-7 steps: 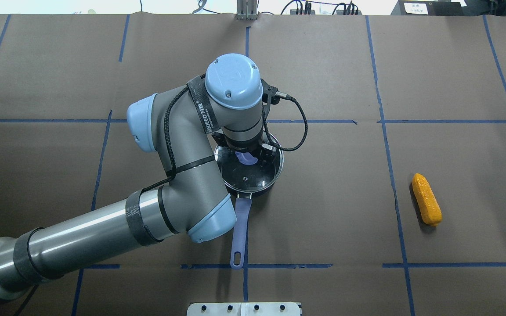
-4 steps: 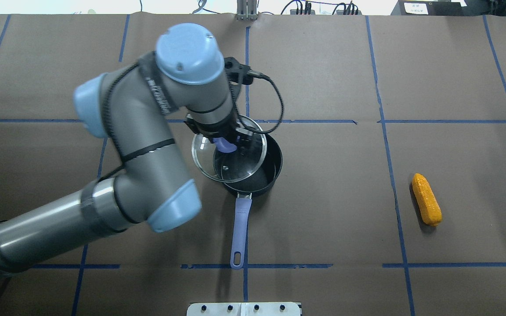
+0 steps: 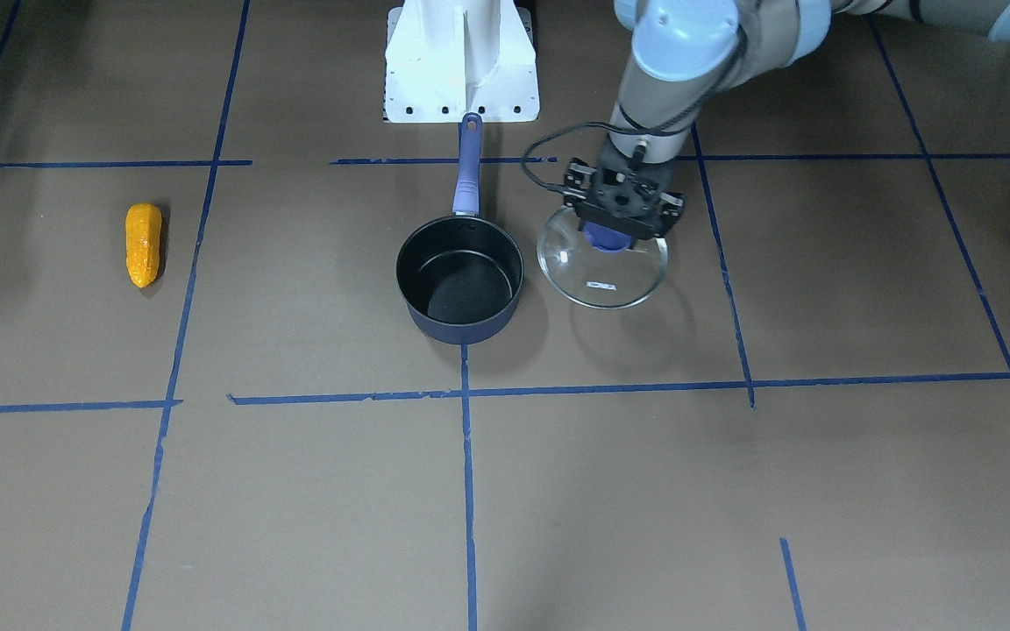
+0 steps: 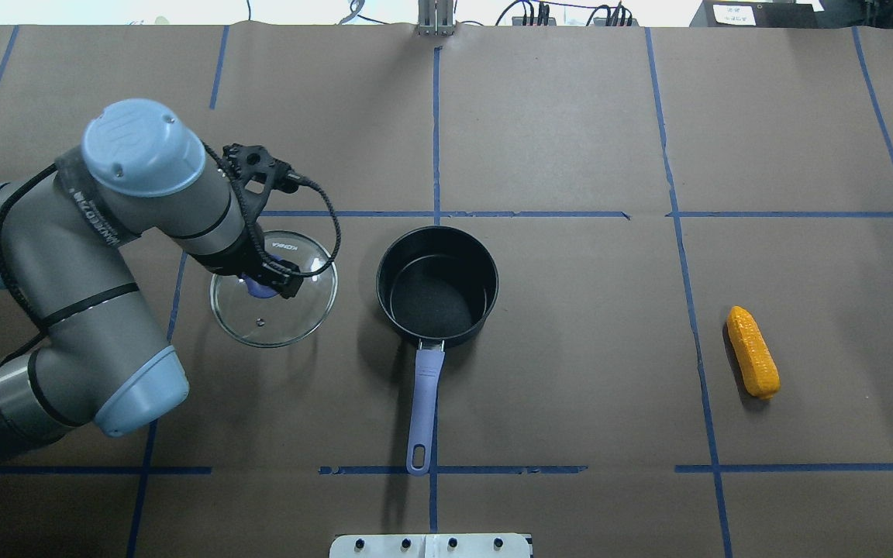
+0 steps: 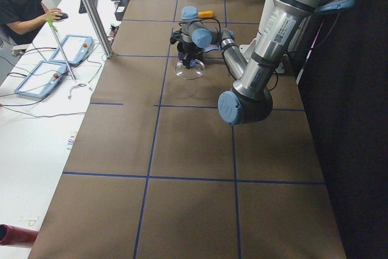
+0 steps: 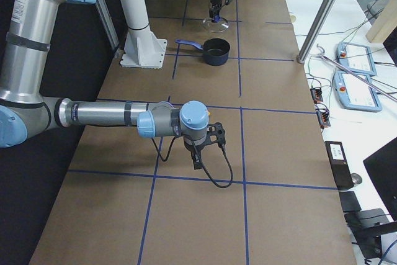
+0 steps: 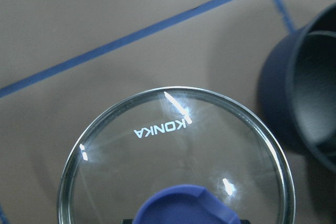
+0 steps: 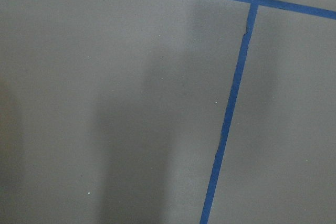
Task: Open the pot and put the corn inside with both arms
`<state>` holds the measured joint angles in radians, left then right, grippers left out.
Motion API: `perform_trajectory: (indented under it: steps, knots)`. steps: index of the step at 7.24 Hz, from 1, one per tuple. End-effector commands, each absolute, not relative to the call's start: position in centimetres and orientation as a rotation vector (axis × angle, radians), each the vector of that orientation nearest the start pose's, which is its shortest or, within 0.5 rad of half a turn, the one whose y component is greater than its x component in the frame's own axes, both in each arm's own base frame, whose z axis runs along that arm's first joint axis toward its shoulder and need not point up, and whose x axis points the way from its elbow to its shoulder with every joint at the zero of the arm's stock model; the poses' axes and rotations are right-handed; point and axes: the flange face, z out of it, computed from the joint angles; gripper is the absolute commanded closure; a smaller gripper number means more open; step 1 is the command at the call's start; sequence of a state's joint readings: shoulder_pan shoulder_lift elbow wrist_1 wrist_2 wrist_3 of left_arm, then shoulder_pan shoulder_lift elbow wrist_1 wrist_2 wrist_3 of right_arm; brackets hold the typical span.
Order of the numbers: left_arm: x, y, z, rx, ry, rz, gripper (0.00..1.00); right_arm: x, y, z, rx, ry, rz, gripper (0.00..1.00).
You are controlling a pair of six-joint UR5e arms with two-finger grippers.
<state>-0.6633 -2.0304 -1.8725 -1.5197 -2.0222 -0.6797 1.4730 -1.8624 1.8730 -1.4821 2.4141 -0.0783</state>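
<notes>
The dark navy pot (image 4: 381,287) stands open mid-table, its black inside empty and its purple-blue handle (image 4: 423,391) pointing toward the robot; it also shows in the front view (image 3: 461,331). My left gripper (image 4: 264,283) is shut on the blue knob of the glass lid (image 4: 299,310) and holds it above the table, to the left of the pot in the overhead view. The lid's "KONKA" lettering shows in the left wrist view (image 7: 160,128). The orange-yellow corn (image 4: 753,353) lies on the table far right. My right gripper (image 6: 197,159) hangs low over bare table near the robot's right end; I cannot tell whether it is open.
The white base mount (image 3: 461,61) stands behind the pot handle. Blue tape lines cross the brown table cover. An operator (image 5: 24,4) sits at a side desk with tablets (image 5: 76,50) beyond the table's far edge.
My left gripper has lifted the lid off the pot and carried it left, clear of the rim. The pot and the corn have not moved.
</notes>
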Motion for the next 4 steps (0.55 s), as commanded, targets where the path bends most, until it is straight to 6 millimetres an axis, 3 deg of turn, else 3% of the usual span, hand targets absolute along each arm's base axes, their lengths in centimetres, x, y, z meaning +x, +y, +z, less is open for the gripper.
perform_trajectory:
  steps: [1,3,4]
  knots:
    - [41.6,-43.7,32.2,0.120,0.813,0.384,0.98,1.6,-38.2,61.9,0.083,-0.857,-0.221,0.00]
    - [42.3,-44.4,34.4,0.082,0.784,0.365,0.92,0.8,-38.3,61.8,0.076,-0.867,-0.239,0.00]
    - [42.6,-44.5,34.7,0.074,0.780,0.364,0.81,0.2,-38.6,61.5,0.075,-0.868,-0.250,0.00]
